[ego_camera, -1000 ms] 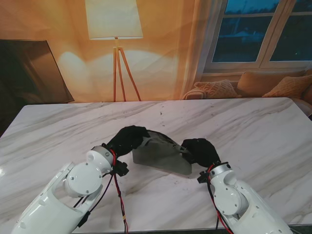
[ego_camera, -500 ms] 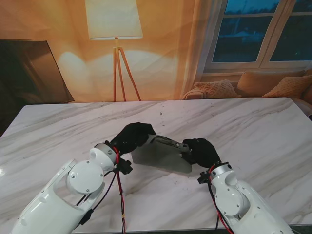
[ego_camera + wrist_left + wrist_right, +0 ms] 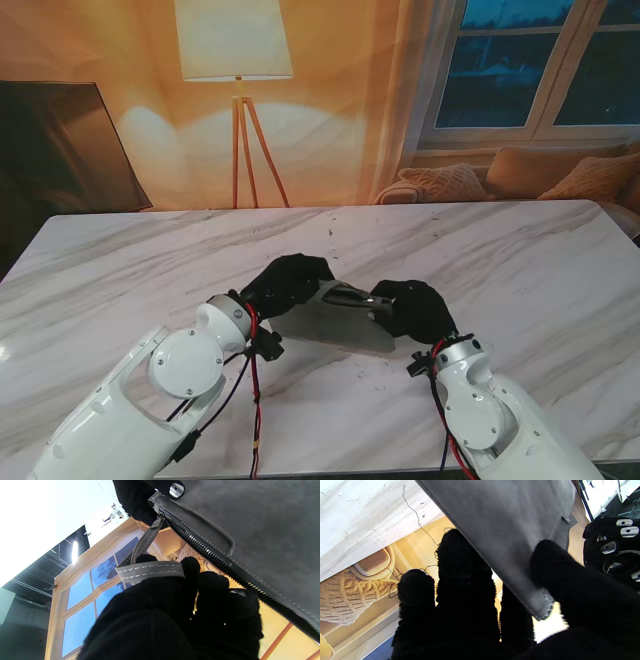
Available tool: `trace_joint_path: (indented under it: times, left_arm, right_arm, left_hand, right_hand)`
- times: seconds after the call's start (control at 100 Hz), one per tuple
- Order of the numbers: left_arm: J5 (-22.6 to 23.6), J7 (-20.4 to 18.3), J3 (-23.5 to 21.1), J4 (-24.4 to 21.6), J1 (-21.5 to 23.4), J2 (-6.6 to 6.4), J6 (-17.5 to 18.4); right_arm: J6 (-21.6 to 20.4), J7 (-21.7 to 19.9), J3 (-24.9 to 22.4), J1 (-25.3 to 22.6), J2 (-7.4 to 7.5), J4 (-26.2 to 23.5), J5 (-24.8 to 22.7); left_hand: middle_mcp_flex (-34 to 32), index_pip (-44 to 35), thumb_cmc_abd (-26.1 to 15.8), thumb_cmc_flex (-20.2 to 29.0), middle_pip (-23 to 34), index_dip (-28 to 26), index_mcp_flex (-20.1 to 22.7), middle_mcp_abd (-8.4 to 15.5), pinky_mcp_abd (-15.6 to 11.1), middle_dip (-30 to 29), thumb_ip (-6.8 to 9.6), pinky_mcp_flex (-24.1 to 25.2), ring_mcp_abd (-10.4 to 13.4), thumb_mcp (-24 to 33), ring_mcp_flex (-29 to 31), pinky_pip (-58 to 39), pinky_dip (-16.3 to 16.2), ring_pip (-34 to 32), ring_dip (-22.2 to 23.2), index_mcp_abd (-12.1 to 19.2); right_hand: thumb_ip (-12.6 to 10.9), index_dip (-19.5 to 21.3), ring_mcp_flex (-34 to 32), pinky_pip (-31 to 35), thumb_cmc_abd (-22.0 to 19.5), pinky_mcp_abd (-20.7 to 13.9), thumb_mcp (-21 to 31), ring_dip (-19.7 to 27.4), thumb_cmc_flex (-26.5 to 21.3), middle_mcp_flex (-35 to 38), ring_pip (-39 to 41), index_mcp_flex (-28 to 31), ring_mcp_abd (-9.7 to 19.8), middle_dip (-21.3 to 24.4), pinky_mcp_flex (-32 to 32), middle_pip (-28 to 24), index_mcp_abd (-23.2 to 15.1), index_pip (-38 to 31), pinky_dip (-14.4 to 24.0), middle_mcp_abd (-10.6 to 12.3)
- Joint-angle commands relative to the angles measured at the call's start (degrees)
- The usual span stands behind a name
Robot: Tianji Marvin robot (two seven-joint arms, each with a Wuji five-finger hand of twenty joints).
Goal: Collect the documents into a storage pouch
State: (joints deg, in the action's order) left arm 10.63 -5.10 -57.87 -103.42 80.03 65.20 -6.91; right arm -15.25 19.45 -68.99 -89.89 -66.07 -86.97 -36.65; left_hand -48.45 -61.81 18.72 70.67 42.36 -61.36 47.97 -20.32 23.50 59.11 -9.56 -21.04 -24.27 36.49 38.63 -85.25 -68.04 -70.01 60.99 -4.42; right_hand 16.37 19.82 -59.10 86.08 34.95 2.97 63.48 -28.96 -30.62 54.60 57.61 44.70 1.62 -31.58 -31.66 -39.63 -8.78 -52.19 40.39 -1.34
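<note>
One grey pouch (image 3: 335, 318), held up off the marble table (image 3: 520, 270) between my two hands, near the table's middle and a little toward the near edge. It hangs tilted, its zippered edge uppermost and its lower edge close to the marble; whether that edge touches I cannot tell. No documents visible on the table in any view.

Handling, my judgement: smooth leather-like material that keeps its flat shape between the two grips, light, not fragile, not slippery against the knit gloves. The stiffest places to hold are the stitched zipper edge (image 3: 200, 545) and the corners.

Left hand (image 3: 288, 282): curled but part open at the pouch's left top corner. In the left wrist view a grey stitched strap (image 3: 150, 569) lies across its fingers (image 3: 192, 567), leading up to the zipper end. Zipper teeth look closed along the stretch shown; I cannot see the rest.

Right hand (image 3: 412, 308): pinching the pouch's right corner, thumb (image 3: 550, 562) on one face, other fingers behind the material.

Count: one pouch, one strap, one zipper, two gloved hands, zero papers seen. Beyond the far edge, one floor lamp (image 3: 236, 60).
</note>
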Motion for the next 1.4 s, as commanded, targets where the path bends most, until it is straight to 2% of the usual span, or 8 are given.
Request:
trace_joint_path:
  times: [0.0, 0.11, 0.34, 0.6, 0.81, 0.93, 1.24, 1.39]
  left_arm:
    - [-0.24, -0.52, 0.2, 0.61, -0.37, 0.48, -0.35]
    - [0.06, -0.59, 0.32, 1.41, -0.92, 0.5, -0.67]
    - [1.68, -0.96, -1.18, 1.92, -0.6, 0.22, -2.26]
    - [3.13, -3.07, -3.64, 1.71, 0.55, -0.55, -4.39]
    - [3.8, -5.22, -4.94, 1.84, 0.91, -1.15, -6.02]
    - [4.11, -5.23, -5.72, 1.65, 1.32, -1.21, -6.36]
    - [6.36, -5.32, -8.5, 0.87, 2.64, -1.52, -7.24]
    - [7.53, -5.49, -9.96, 0.43, 3.35, -1.71, -7.81]
  right_arm:
    - [0.12, -0.45, 0.1, -0.15, -0.2, -0.37, 0.2]
    - [0.7, -0.57, 0.24, -0.2, -0.28, -0.44, 0.73]
    - [1.7, -0.78, 0.14, -0.1, -0.28, -0.33, 0.88]
    - [2.52, -0.99, 0.06, -0.06, -0.3, -0.49, 1.05]
    - [3.08, -1.39, 0.12, -0.05, -0.33, -0.61, 1.58]
    - [4.08, -1.87, 0.13, -0.01, -0.4, -0.72, 2.44]
    - [5.61, -2.38, 0.24, 0.24, -0.45, -0.56, 3.05]
    - [6.21, -2.76, 0.25, 0.22, -0.42, -0.75, 3.25]
  left_hand:
    - [-3.25, -3.39, -3.81, 3.3, 4.73, 0.11, 1.76, 1.81, -5.62, 1.91, 3.0, -1.68, -6.52, 0.69, 1.68, -1.73, -1.02, -2.21, 0.64, 0.1]
    - [-3.21, -3.43, -3.87, 3.3, 4.75, 0.14, 1.61, 1.91, -5.58, 1.91, 2.97, -1.63, -6.47, 0.63, 1.56, -1.7, -1.01, -2.14, 0.61, 0.23]
    - [-3.32, -3.78, -3.86, 3.3, 4.93, 0.09, 1.88, 1.83, -5.57, 1.97, 3.06, -1.83, -6.54, 0.78, 1.73, -1.84, -1.07, -2.35, 0.66, 0.23]
    - [-3.5, -3.88, -3.79, 3.3, 5.11, 0.0, 2.07, 1.75, -5.46, 2.06, 3.09, -1.78, -6.74, 0.81, 1.87, -1.97, -1.24, -2.59, 0.78, 0.15]
    - [-3.36, -3.81, -3.87, 3.3, 5.06, -0.09, 2.02, 1.7, -5.36, 2.11, 3.1, -1.63, -6.91, 0.75, 1.72, -1.9, -1.33, -2.59, 0.82, 0.01]
    - [-3.32, -3.79, -3.81, 3.3, 5.0, -0.11, 2.02, 1.62, -5.35, 2.09, 3.15, -1.61, -6.91, 0.84, 1.64, -1.87, -1.37, -2.55, 0.82, 0.01]
    - [-3.42, -3.72, -3.8, 3.3, 5.02, -0.16, 2.0, 1.57, -5.46, 2.09, 3.13, -1.54, -6.83, 0.78, 1.67, -1.81, -1.44, -2.54, 0.81, -0.01]
    - [-3.45, -3.71, -3.75, 3.3, 5.03, -0.17, 2.01, 1.59, -5.37, 2.1, 3.12, -1.59, -6.83, 0.8, 1.69, -1.85, -1.5, -2.54, 0.8, -0.01]
  right_hand:
    - [0.42, -0.99, -0.42, 1.0, -3.23, -1.04, -1.69, -0.71, -3.27, 1.63, 0.79, -0.35, 1.66, -0.71, -0.79, -0.83, -2.13, -2.15, 0.97, 0.05]
    - [-0.56, -1.8, -2.26, 2.2, -6.9, -1.02, -5.07, -0.65, -7.85, 4.95, 1.9, 2.29, 1.42, -1.13, -2.21, -1.81, -1.4, -3.59, 0.85, -1.06]
    - [-1.53, -2.39, -4.95, 3.85, -4.89, -0.03, -4.25, -0.3, -11.8, 8.28, 2.67, 5.18, 0.42, -0.25, -4.27, -1.96, 1.05, -4.44, 0.6, -3.22]
    - [-1.5, -2.14, -6.19, 4.72, -2.71, 0.58, -2.03, -0.04, -12.49, 9.99, 3.12, 7.07, -0.14, -0.11, -5.17, -1.93, 1.81, -5.12, 0.23, -4.22]
    - [-1.11, 0.23, -6.87, 5.27, -1.9, 0.59, -0.46, 0.14, -12.28, 10.71, 3.61, 8.1, -0.11, -0.53, -5.81, -2.25, 0.67, -6.63, -0.19, -4.36]
    - [-0.94, 2.43, -7.19, 5.92, -1.92, 0.59, -0.14, 0.1, -12.18, 10.85, 4.47, 8.49, 0.02, -1.4, -6.12, -3.2, 0.38, -6.8, -0.36, -4.64]
    - [-0.97, 4.47, -7.38, 6.53, -1.93, 0.47, 0.09, 0.02, -12.28, 10.82, 5.58, 8.86, -0.02, -2.12, -6.36, -4.12, 0.35, -6.44, -0.49, -5.09]
    - [-0.9, 5.35, -8.48, 7.38, -1.59, 0.57, 0.54, -0.38, -12.25, 11.16, 7.4, 9.22, 0.04, -2.7, -7.58, -5.2, 0.74, -6.33, -0.46, -6.11]
